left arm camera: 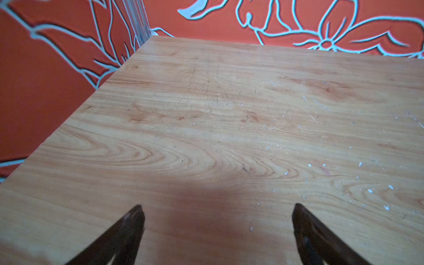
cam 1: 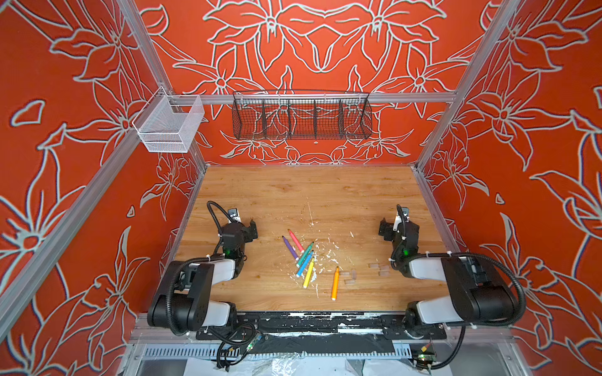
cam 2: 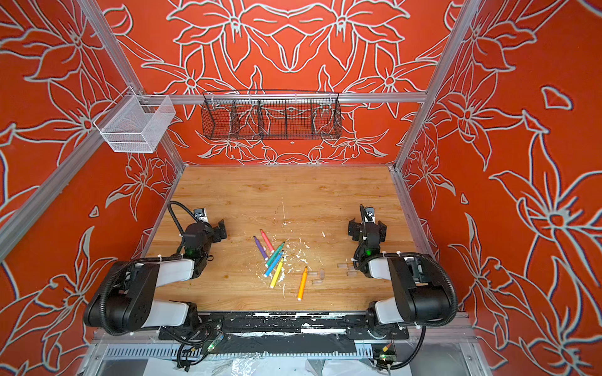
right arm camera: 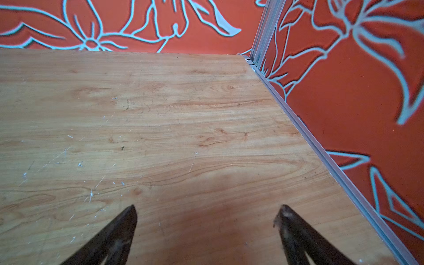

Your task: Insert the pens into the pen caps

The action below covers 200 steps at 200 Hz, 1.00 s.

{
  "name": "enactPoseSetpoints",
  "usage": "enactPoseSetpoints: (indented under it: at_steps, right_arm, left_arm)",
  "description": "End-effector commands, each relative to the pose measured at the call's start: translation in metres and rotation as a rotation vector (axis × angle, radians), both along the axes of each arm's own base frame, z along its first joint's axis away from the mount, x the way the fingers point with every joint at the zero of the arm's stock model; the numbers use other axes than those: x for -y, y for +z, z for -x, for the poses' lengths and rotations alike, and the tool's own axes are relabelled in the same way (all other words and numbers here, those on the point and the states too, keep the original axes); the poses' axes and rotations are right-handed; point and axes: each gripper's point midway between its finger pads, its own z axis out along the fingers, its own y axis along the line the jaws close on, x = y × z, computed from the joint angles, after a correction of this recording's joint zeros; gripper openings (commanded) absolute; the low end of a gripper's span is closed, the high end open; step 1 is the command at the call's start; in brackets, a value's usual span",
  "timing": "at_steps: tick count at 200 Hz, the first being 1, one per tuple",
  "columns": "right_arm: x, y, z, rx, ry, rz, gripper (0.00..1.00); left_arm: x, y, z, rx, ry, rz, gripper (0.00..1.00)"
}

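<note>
Several pens lie loose near the table's front middle in both top views: purple, pink, green, blue, yellow and, apart to the right, orange. Several clear pen caps lie scattered right of the orange pen, close to the right arm. My left gripper hovers open over bare wood left of the pens. My right gripper is open over bare wood at the right. Neither wrist view shows pens or caps.
White flecks of debris litter the wooden table around the pens. A black wire basket hangs on the back rail and a white mesh basket on the left rail above the table. Metal rails edge both sides.
</note>
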Motion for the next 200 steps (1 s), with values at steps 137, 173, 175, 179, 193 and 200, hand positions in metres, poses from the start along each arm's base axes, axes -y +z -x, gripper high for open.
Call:
enactPoseSetpoints:
  at_steps: [137,173,175,179,193,200]
  right_arm:
    - [-0.0030,0.0074,-0.0054,0.024,0.018,0.008,0.97]
    - [-0.0030,0.0074,-0.0054,0.024,0.018,0.009,0.97]
    - [-0.0030,0.0070,-0.0052,0.023,0.018,0.008,0.97]
    - [-0.0029,0.0070,-0.0051,0.023,0.018,0.009,0.97]
    - [-0.0041,0.0078,-0.0045,0.028,0.025,0.010,0.97]
    - [-0.0061,0.0091,-0.0028,0.039,0.040,0.010,0.97]
  left_arm:
    - [-0.0019,0.0040,-0.0024,0.019,0.009,-0.003,0.97]
    - [-0.0020,0.0039,-0.0021,0.020,0.010,-0.003,0.97]
    - [-0.0020,0.0045,-0.0025,0.022,0.010,-0.003,0.97]
    - [-0.0020,0.0046,-0.0024,0.022,0.010,-0.003,0.97]
    - [-0.0020,0.0046,-0.0025,0.022,0.010,-0.004,0.97]
    - [-0.0020,0.0048,-0.0022,0.023,0.010,-0.004,0.97]
